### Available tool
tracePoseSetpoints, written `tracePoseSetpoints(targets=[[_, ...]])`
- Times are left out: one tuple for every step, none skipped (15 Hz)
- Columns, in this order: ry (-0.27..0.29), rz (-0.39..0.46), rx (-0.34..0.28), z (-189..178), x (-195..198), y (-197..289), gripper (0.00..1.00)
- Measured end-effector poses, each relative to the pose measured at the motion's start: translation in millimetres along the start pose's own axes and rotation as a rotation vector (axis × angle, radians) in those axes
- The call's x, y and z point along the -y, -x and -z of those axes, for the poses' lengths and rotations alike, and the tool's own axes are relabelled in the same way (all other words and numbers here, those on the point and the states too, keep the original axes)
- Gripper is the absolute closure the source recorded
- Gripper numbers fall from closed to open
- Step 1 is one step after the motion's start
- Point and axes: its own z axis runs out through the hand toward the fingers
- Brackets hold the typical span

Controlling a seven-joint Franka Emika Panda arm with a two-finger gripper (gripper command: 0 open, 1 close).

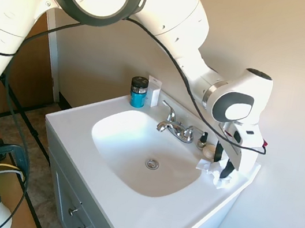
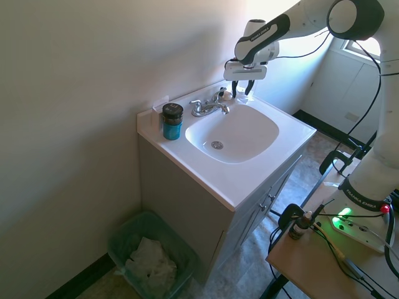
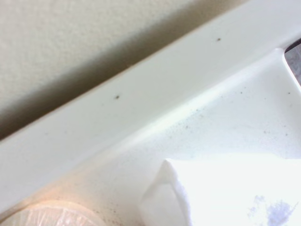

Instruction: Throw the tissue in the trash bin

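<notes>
Gripper (image 1: 221, 167) lowered at the bench (image 1: 141, 217) corner beside the tap (image 1: 174, 128), fingers (image 1: 227, 170) spread wide astride the tissue (image 1: 213, 172); trash bin (image 2: 121, 240) on the floor below.

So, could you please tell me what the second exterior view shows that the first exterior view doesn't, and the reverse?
Only the second exterior view shows the trash bin on the floor beside the cabinet, already holding crumpled paper. Only the first clearly shows the tissue at the open pincer, on the counter's back corner. Both show the sink, the faucet and the blue jar.
</notes>
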Motion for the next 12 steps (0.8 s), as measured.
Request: tracePoseSetpoints(targets=[[-0.001,-0.004,0.003,0,-1,-2,1.00],[-0.004,-0.005,0.007,-1,-3,-4,1.00],[-0.007,-0.004,0.011,-1,-4,-7,1.00],[-0.012,-0.002,0.016,0,-6,-10,1.00],[-0.019,0.004,0.018,3,-8,-13,1.00],[-0.029,0.011,0.020,8,-9,-16,1.00],[-0.044,0.018,0.023,16,-10,-18,1.00],[-0.061,0.027,0.029,25,-13,-19,1.00],[-0.075,0.037,0.036,34,-18,-20,1.00],[-0.092,0.049,0.043,45,-24,-20,1.00],[-0.110,0.063,0.050,58,-31,-17,1.00],[-0.129,0.079,0.055,73,-39,-12,1.00]])
